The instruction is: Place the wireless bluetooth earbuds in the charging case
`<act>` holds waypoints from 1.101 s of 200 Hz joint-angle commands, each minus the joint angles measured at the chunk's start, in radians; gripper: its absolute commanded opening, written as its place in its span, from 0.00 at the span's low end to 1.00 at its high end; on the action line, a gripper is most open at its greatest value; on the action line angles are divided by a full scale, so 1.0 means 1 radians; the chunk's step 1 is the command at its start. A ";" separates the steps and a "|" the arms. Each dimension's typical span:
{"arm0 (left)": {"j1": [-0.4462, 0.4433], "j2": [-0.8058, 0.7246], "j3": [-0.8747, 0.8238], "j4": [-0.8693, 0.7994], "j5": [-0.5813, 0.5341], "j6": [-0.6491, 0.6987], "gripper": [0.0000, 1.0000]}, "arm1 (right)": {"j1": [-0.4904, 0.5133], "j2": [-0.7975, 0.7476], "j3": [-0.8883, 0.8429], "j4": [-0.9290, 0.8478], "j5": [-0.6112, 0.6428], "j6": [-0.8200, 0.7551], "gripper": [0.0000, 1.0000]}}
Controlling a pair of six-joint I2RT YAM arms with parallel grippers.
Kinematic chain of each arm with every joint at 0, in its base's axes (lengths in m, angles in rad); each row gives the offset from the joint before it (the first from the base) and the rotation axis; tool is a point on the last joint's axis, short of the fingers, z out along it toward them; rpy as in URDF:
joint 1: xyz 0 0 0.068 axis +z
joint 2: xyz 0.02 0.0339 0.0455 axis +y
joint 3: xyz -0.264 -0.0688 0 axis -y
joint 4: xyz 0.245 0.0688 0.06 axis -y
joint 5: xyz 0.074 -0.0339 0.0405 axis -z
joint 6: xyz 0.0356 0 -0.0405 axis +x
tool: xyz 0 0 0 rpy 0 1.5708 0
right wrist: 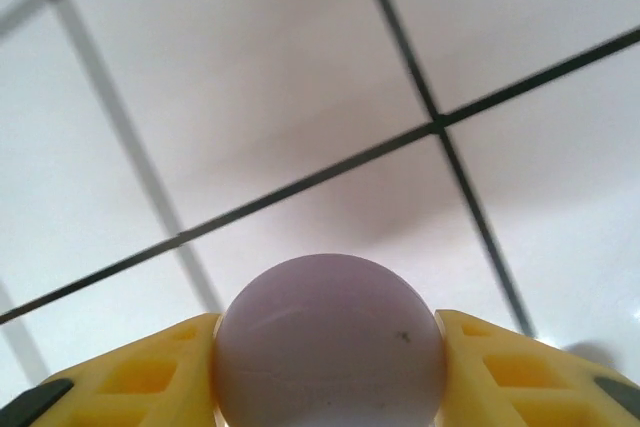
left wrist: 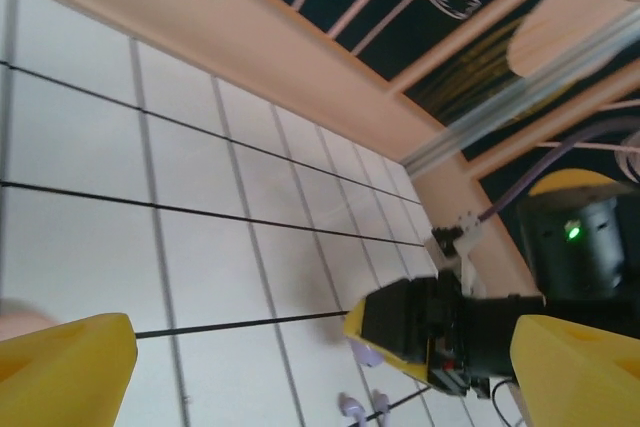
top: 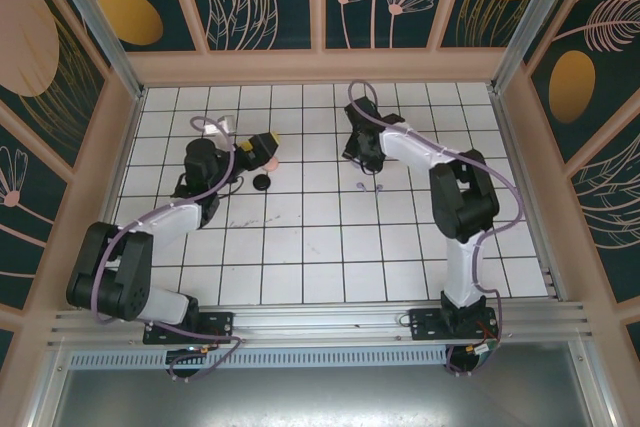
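Lavender case (right wrist: 330, 332) clamped in right gripper (right wrist: 330, 357), contents hidden, lavender earbuds (top: 370, 186) at its six o'clock overhead, left gripper (left wrist: 320, 367) wide, empty.

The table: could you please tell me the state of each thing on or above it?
Left gripper: jaws wide open, empty.
Right gripper: jaws closed on the lavender case.
Lavender case: held, lid state unclear.
Lavender earbuds: loose on the table, outside any case.
Black case: on the table, untouched.

Black-and-white arms (top: 170, 222), lilac cables (top: 110, 257), yellow pincer fingers (right wrist: 150, 372), black bases (top: 188, 327)
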 commanded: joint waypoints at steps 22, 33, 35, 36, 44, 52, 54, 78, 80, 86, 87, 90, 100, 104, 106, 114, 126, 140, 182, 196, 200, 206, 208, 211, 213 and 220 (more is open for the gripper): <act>-0.111 0.118 0.015 0.261 0.013 -0.003 0.94 | 0.037 -0.116 0.046 0.079 -0.097 0.083 0.32; -0.130 0.157 0.008 0.336 0.013 -0.023 0.93 | 0.037 -0.123 0.053 0.090 -0.109 0.110 0.32; -0.131 0.164 0.007 0.351 0.011 -0.026 0.93 | 0.046 -0.125 0.054 0.091 -0.113 0.116 0.32; -0.132 0.167 0.006 0.358 0.011 -0.027 0.93 | 0.051 -0.127 0.054 0.092 -0.116 0.120 0.32; -0.144 0.193 0.000 0.415 0.006 -0.039 0.92 | 0.063 -0.133 0.054 0.106 -0.127 0.143 0.32; -0.153 0.219 -0.008 0.473 0.003 -0.049 0.92 | 0.073 -0.137 0.055 0.118 -0.135 0.167 0.32; -0.156 0.226 -0.009 0.488 0.000 -0.052 0.91 | 0.075 -0.137 0.055 0.120 -0.137 0.173 0.32; -0.177 0.304 -0.022 0.639 -0.013 -0.075 0.90 | 0.102 -0.143 0.060 0.152 -0.149 0.250 0.33; -0.178 0.310 -0.022 0.649 -0.014 -0.077 0.90 | 0.104 -0.143 0.060 0.155 -0.151 0.256 0.33; -0.182 0.324 -0.024 0.681 -0.016 -0.082 0.89 | 0.111 -0.145 0.060 0.163 -0.152 0.273 0.33; -0.183 0.324 -0.025 0.686 -0.018 -0.082 0.89 | 0.111 -0.146 0.060 0.165 -0.152 0.274 0.33; -0.183 0.334 -0.025 0.700 -0.018 -0.087 0.88 | 0.113 -0.146 0.060 0.169 -0.154 0.283 0.33; -0.186 0.359 -0.026 0.745 -0.019 -0.097 0.86 | 0.119 -0.147 0.062 0.179 -0.154 0.303 0.33; -0.188 0.369 -0.026 0.762 -0.018 -0.103 0.84 | 0.123 -0.147 0.065 0.181 -0.154 0.309 0.33; -0.188 0.374 -0.027 0.770 -0.018 -0.104 0.83 | 0.125 -0.146 0.065 0.182 -0.153 0.311 0.33; -0.190 0.394 -0.025 0.798 -0.015 -0.114 0.81 | 0.128 -0.145 0.072 0.182 -0.151 0.319 0.33; -0.192 0.422 -0.024 0.833 -0.011 -0.128 0.77 | 0.131 -0.140 0.083 0.180 -0.155 0.325 0.33; -0.194 0.451 -0.018 0.860 -0.007 -0.140 0.73 | 0.134 -0.135 0.094 0.175 -0.156 0.327 0.33; -0.197 0.503 0.007 0.890 -0.006 -0.150 0.64 | 0.142 -0.130 0.104 0.173 -0.153 0.330 0.33; -0.197 0.516 0.021 0.891 -0.002 -0.153 0.62 | 0.146 -0.128 0.106 0.172 -0.154 0.329 0.33; -0.197 0.520 0.025 0.892 -0.001 -0.153 0.62 | 0.146 -0.128 0.107 0.172 -0.154 0.329 0.33; -0.197 0.525 0.029 0.895 -0.001 -0.155 0.61 | 0.147 -0.127 0.107 0.172 -0.154 0.330 0.33; -0.197 0.527 0.031 0.895 -0.001 -0.156 0.61 | 0.147 -0.127 0.108 0.172 -0.154 0.330 0.33; -0.197 0.528 0.034 0.895 -0.001 -0.158 0.61 | 0.147 -0.128 0.107 0.173 -0.154 0.330 0.33; -0.197 0.529 0.036 0.895 -0.001 -0.159 0.61 | 0.147 -0.128 0.107 0.173 -0.155 0.330 0.33; -0.197 0.535 0.041 0.895 -0.002 -0.159 0.61 | 0.149 -0.130 0.107 0.173 -0.156 0.331 0.33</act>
